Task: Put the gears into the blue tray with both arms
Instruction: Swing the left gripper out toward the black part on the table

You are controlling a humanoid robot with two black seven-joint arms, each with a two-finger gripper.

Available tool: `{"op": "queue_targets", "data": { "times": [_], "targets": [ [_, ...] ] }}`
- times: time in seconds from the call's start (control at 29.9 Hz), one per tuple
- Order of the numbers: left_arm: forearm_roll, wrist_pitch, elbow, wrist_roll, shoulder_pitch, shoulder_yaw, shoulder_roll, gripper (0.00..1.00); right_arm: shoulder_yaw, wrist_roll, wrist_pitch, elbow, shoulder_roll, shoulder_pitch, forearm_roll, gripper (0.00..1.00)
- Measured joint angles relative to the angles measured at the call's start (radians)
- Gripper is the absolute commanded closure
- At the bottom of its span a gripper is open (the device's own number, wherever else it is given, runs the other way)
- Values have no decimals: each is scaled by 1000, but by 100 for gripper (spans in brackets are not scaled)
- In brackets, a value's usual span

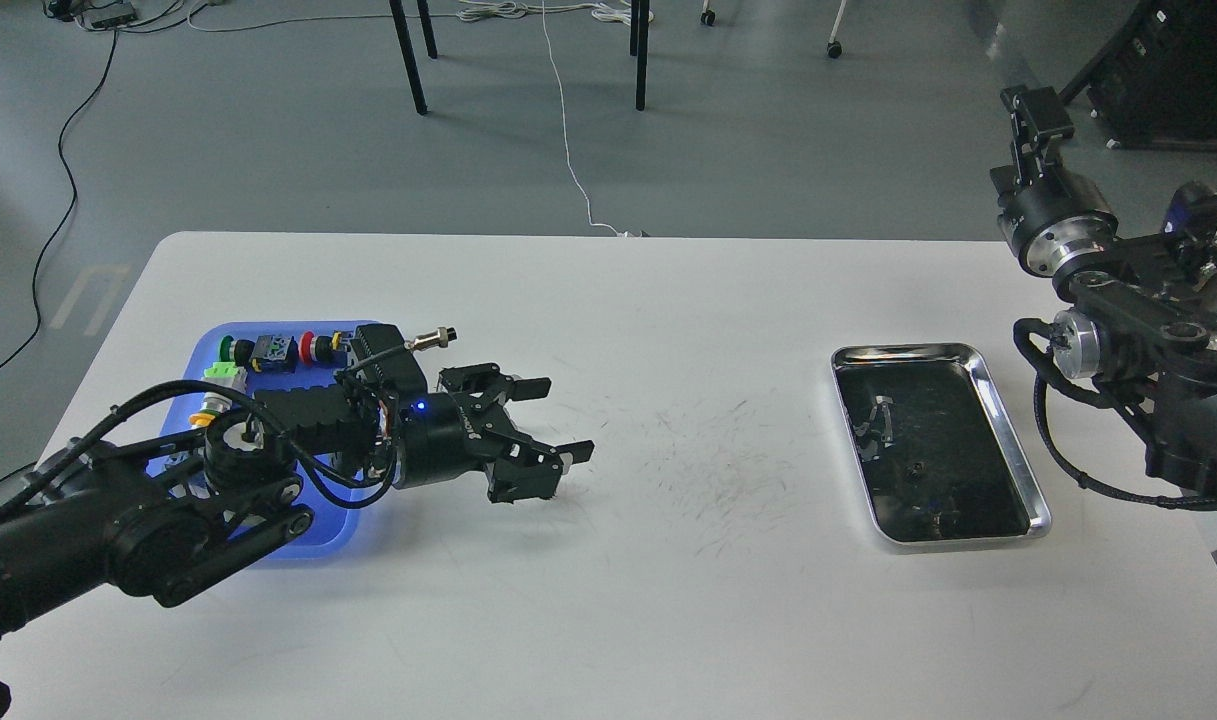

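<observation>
Head view, nearest first: my left arm [138, 520] comes in low from the left edge and crosses over the blue tray [193, 365], hiding most of its floor. My left gripper [558, 420] reaches out over the white table [608, 620] just right of the tray, its two fingers spread apart with nothing between them. Colourful push-button parts [273, 350] line the tray's far rim. Well to the right lies the silver tray [1018, 440], where only reflections show on the dark floor. Beyond it my right gripper [1036, 105] is raised above the table's far right corner; I cannot tell how its fingers stand.
</observation>
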Motion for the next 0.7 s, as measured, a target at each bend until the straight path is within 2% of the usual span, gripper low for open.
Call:
{"op": "queue_targets", "data": {
  "times": [0.4, 0.47, 0.7],
  "targets": [
    [61, 154, 55, 0, 8, 159, 2, 13, -1, 0, 0, 1, -1, 3, -2, 4],
    [66, 165, 66, 1, 9, 170, 1, 18, -2, 0, 0, 0, -2, 3, -2, 4],
    [105, 189, 121, 1, 7, 175, -6, 20, -2, 0, 1, 0, -1, 1, -3, 4]
  ]
}}
